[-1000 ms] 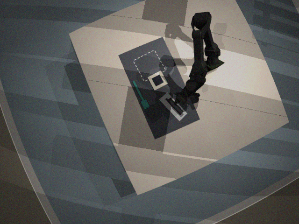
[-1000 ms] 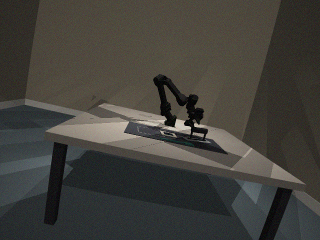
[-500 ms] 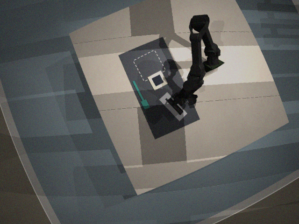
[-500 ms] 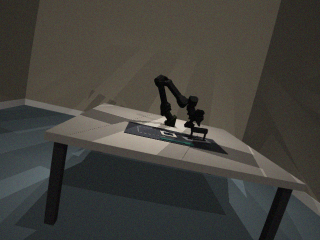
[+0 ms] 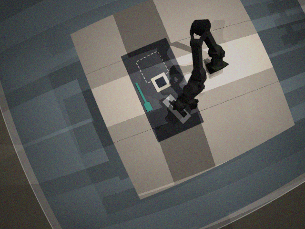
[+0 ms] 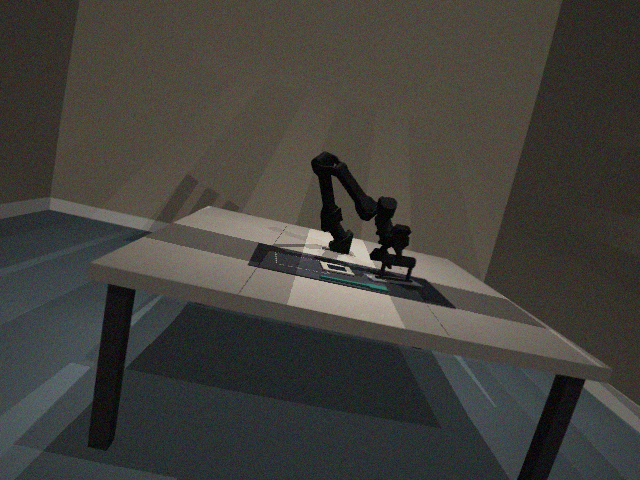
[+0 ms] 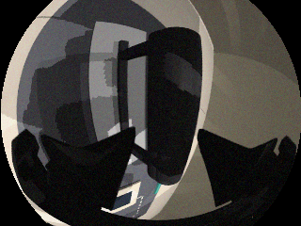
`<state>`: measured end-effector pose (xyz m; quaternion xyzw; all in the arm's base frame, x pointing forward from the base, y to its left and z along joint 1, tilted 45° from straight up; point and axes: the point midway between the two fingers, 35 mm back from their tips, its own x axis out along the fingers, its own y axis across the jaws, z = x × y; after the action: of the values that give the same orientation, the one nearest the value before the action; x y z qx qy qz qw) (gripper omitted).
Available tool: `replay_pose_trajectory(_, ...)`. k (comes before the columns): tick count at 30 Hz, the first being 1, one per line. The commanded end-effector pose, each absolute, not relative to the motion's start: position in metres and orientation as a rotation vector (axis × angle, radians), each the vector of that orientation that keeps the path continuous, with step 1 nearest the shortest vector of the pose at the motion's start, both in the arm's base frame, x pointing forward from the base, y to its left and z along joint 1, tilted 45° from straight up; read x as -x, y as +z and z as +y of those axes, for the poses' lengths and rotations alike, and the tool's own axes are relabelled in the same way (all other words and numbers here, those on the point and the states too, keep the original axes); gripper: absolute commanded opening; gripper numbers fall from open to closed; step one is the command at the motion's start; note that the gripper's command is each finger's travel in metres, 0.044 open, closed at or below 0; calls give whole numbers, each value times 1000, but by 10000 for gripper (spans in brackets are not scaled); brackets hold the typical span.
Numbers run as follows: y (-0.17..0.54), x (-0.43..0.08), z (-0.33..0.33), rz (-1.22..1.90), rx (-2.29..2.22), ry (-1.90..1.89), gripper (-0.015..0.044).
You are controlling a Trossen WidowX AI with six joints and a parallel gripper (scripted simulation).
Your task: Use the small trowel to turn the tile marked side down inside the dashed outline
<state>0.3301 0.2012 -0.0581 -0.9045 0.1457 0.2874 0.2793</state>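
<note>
Black two-fingered gripper [image 5: 180, 104] [image 6: 395, 251] [image 7: 167, 132] was spread w/ nothing pinched, low at the black bar-handled tool [image 5: 183, 113] [image 6: 405, 261] [image 7: 174, 94], which stood on/in a grey rect. frame [image 5: 184, 119] [image 6: 416, 283] [image 7: 101, 75]. Cream sq. tile w/ dark centre [image 5: 160, 81] [image 6: 337, 267] [image 7: 124, 200] lay flat on dark rect. mat [image 5: 160, 135] [image 6: 439, 297] [image 7: 28, 71], mostly outside the white dashed outline [image 5: 140, 71], at its edge. Flat teal long-handled paddle [image 5: 141, 92] [image 6: 356, 282] [image 7: 157, 189] lay nr. mat's long edge, apart from tile.

Mat [image 5: 172, 131] [image 6: 436, 295] [image 7: 30, 80]: on my table [image 5: 246, 106] [image 6: 206, 279] [image 7: 10, 94]
Outline [image 5: 147, 56] [image 6: 276, 256]: on the mat, to my right
Tile [image 5: 160, 82] [image 6: 337, 267] [image 7: 124, 199]: just beside it
Trowel [image 5: 142, 96] [image 6: 356, 282] [image 7: 157, 188]: beyond the tile
Handled plate [image 5: 183, 119] [image 6: 417, 284] [image 7: 103, 77]: to my left
</note>
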Motion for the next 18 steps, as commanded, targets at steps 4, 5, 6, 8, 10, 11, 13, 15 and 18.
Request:
replay_pose_trajectory(4,-64,-339,201,384,2425,773,300)
replay_pose_trajectory(5,-65,-340,201,384,2425,772,300)
replay_pose_trajectory(6,-66,-341,200,384,2425,772,300)
replay_pose_trajectory(8,-68,-344,200,384,2426,772,300)
replay_pose_trajectory(10,-70,-346,199,384,2426,771,300)
replay_pose_trajectory(11,-70,-346,199,384,2426,771,300)
replay_pose_trajectory(13,-70,-346,199,384,2426,771,247)
replay_pose_trajectory(15,-70,-346,199,384,2426,771,195)
replay_pose_trajectory(18,-70,-346,199,384,2426,771,136)
